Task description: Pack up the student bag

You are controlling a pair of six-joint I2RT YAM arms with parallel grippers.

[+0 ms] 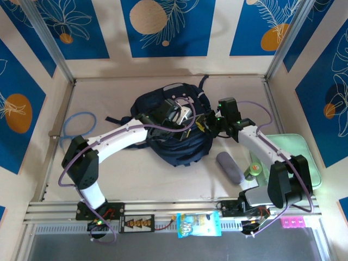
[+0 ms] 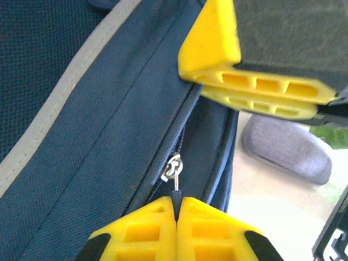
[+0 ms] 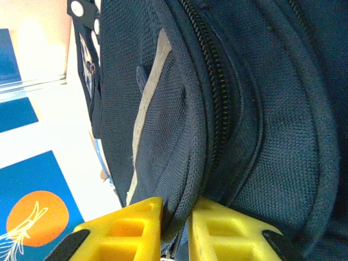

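Plainly the bag (image 1: 179, 145) is soft goods: woven navy cloth that sags and puckers wherever it is pinched. It will likely fold and drag rather than lift as one piece, and with its bulk it looks rather heavy for a fingertip hold. It lies on the table (image 1: 136, 176) in the middle, between the two arms. The left gripper (image 2: 175, 211) has its fingers pressed together on the thin black tab of the zip pull (image 2: 173, 171), whose small metal slider sits on the zip (image 3: 215, 92) just above them. The right gripper (image 3: 176, 220) is clamped on a fold of the cloth beside the zip, the fabric bunched between its two yellow fingers; in the left wrist view it sits close above the zip line. That seems the sound way to take hold: one grip on the pull, the other bracing cloth near the track, since loose fabric would otherwise travel with the slider. The tab is small and smooth, so it could slip free under a hard tug. For shifting the whole bag, a strap or a thick seam would likely serve better. As to writing, none can be read: a black tag (image 3: 81, 8) with white dots at the bag's edge shows no legible words, and the print on the packet (image 1: 198, 224) at the near rail is too small to make out.
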